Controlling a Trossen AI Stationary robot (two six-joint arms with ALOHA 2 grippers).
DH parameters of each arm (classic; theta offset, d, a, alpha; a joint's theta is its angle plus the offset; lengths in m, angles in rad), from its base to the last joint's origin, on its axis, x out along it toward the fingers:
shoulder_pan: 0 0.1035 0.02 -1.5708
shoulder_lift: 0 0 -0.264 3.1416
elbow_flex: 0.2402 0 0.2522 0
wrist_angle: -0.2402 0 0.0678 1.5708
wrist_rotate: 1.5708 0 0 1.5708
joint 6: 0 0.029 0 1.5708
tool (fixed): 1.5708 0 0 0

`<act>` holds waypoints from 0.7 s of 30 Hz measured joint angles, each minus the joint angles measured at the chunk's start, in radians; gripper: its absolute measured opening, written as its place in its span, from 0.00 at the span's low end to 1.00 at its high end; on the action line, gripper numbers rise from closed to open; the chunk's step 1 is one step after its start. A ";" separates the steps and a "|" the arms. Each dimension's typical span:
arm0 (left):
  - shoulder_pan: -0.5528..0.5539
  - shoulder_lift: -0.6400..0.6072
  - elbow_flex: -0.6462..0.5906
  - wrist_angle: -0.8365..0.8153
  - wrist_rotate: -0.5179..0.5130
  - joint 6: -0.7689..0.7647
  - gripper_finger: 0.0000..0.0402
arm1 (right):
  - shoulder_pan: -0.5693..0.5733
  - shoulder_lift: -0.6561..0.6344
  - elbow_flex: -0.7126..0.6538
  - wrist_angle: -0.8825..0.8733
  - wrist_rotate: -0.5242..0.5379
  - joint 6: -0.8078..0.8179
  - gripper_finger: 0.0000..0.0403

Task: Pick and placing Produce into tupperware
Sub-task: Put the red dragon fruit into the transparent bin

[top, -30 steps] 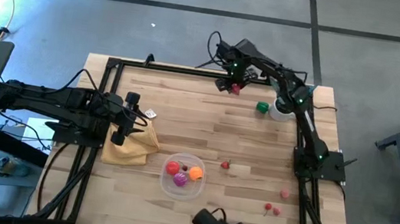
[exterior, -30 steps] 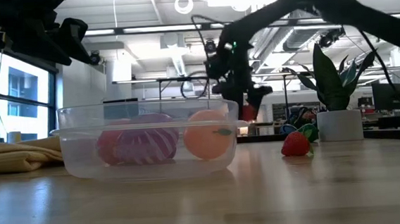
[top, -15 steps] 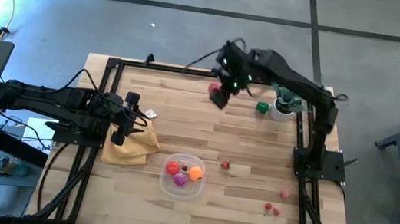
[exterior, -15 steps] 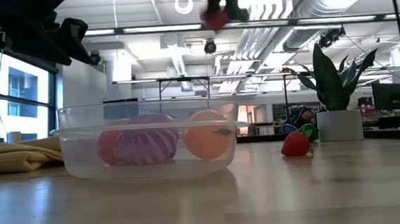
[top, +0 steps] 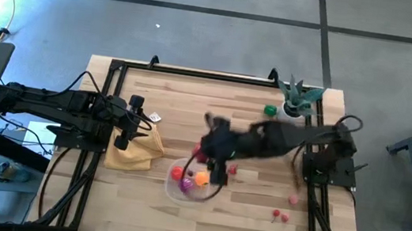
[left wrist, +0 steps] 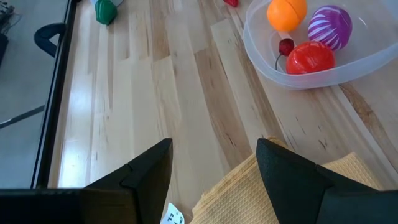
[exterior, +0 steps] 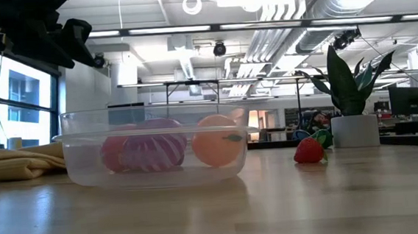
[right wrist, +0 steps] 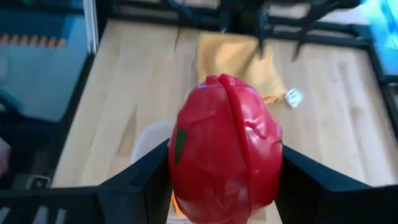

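Fingers of the right gripper (right wrist: 225,186) pinched a red toy pepper (right wrist: 225,148) high above the clear container (top: 188,181), while the left gripper (left wrist: 214,165), fingers spread, hovered over the yellow cloth (top: 136,148) beside that container.

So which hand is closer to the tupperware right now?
The right. The right hand hangs over the tupperware's rim, clamped on a red toy pepper. The left hand waits off to its side, above the yellow cloth.

Lumpy red produce piece (right wrist: 225,148) clamped in the right end effector (right wrist: 221,180), above wooden table (right wrist: 137,93) and yellow cloth (right wrist: 236,59).
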 joint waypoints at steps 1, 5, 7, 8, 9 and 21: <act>0.000 0.000 0.000 0.000 0.000 0.000 0.55 | 0.013 0.011 -0.029 0.023 0.007 -0.002 0.50; 0.000 0.000 0.000 0.000 0.000 0.000 0.55 | 0.011 0.039 -0.190 0.169 -0.079 -0.009 0.50; 0.000 0.000 0.000 0.000 0.000 0.000 0.55 | -0.012 0.054 -0.291 0.256 -0.143 -0.017 0.50; 0.000 0.000 0.000 0.000 0.000 0.000 0.55 | -0.026 0.060 -0.342 0.298 -0.168 -0.018 0.50; 0.000 0.000 0.000 0.000 0.000 0.000 0.55 | -0.040 0.062 -0.387 0.333 -0.183 -0.019 0.50; 0.000 0.000 0.000 0.000 0.000 0.000 0.55 | -0.156 0.058 -0.723 0.728 -0.331 0.013 0.50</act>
